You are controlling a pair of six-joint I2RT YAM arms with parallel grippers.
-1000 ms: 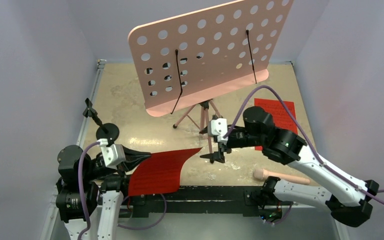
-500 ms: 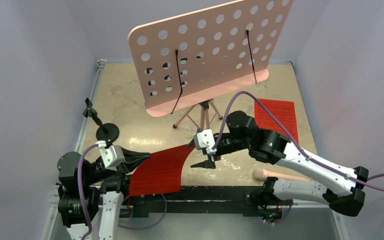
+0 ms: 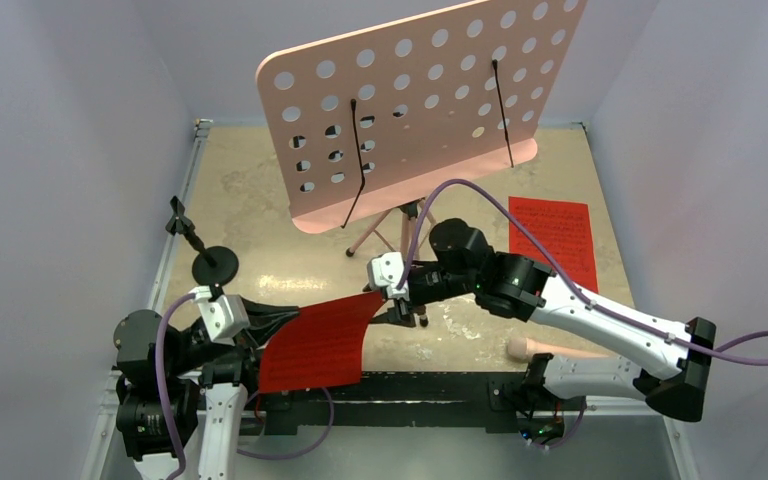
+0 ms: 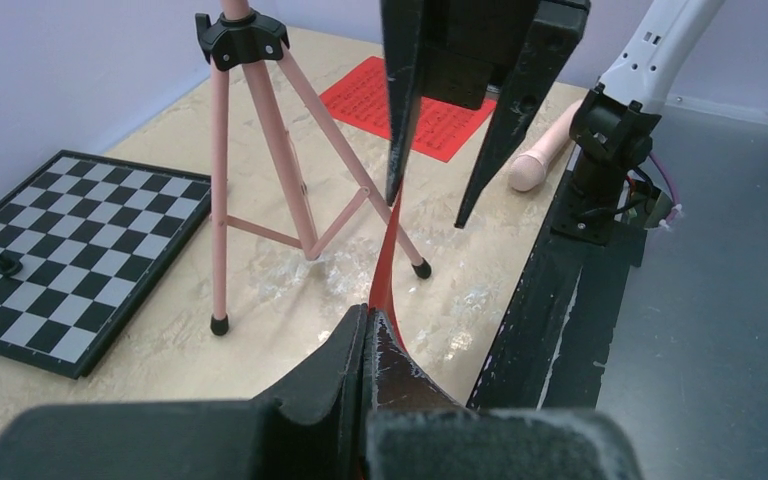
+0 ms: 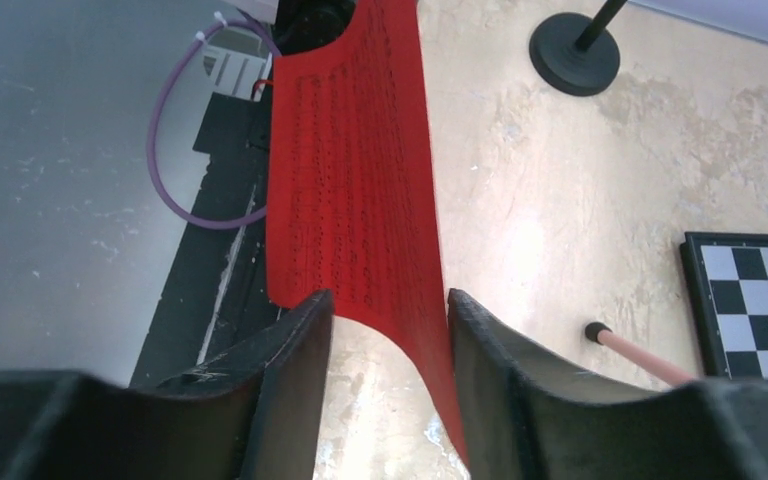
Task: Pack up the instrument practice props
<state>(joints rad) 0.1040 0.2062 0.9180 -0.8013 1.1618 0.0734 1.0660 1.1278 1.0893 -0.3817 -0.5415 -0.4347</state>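
My left gripper (image 3: 278, 318) is shut on the near edge of a red printed sheet (image 3: 322, 340) and holds it curled above the table; it shows edge-on in the left wrist view (image 4: 388, 255). My right gripper (image 3: 400, 308) is open, its fingers (image 5: 295, 345) on either side of the sheet's far edge (image 5: 360, 190). A second red sheet (image 3: 552, 238) lies flat at the right. The pink music stand (image 3: 420, 100) stands at the back on tripod legs (image 4: 260, 170). The peach tube (image 3: 560, 350) lies by the right arm's base. The black peg stand (image 3: 212, 262) is at the left.
A black-and-white chessboard (image 4: 70, 255) lies behind the tripod, under the stand's desk. A black rail (image 3: 430, 390) runs along the table's near edge. Grey walls close in on the left, right and back.
My right arm has swung left from beside the tripod to the held red sheet, bringing its open fingers around the sheet's far edge. The left gripper has kept its hold.
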